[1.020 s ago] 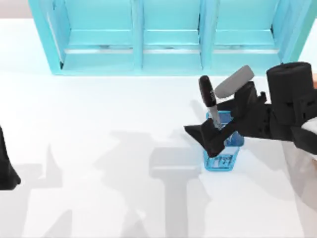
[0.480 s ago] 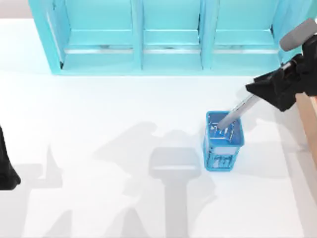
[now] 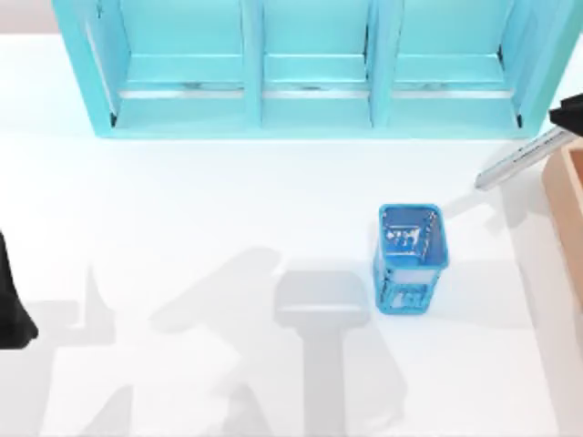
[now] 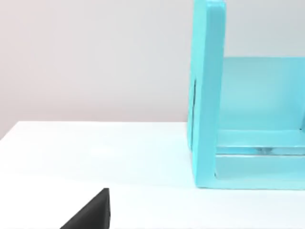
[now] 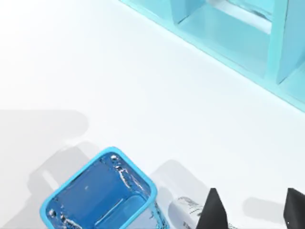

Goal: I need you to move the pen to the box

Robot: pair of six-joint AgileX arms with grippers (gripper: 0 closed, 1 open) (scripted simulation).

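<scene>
The white desk [image 3: 228,237] carries everything here. Along its far edge stands a big cyan shelf unit [image 3: 310,68] with open compartments; the left wrist view catches one of its end walls [image 4: 207,90] rising from the desk surface.

At the top view's right edge, a tan, wood-coloured box [image 3: 567,205] shows as a narrow strip with a raised wall, its remainder cut off by the frame.

A small blue mesh cup [image 3: 410,257] stands upright on the desk, right of centre, well apart from the shelf unit and near the box. In the right wrist view the cup [image 5: 102,193] shows its open mouth.

The pen [image 3: 517,161] hangs tilted in the air between the cup and the box, its silvery-grey barrel pointing down and to the left, clear of the cup. Its upper end runs to the right hand [image 3: 571,113], which sits at the top view's right edge, just above the box's far corner. In the right wrist view the two dark fingertips [image 5: 213,210] of the right hand [image 5: 252,214] stand on either side of the pale barrel [image 5: 188,210], pinching the pen.

The left hand [image 3: 11,305] stays parked at the desk's left edge; whether it is spread or pressed together cannot be told.
</scene>
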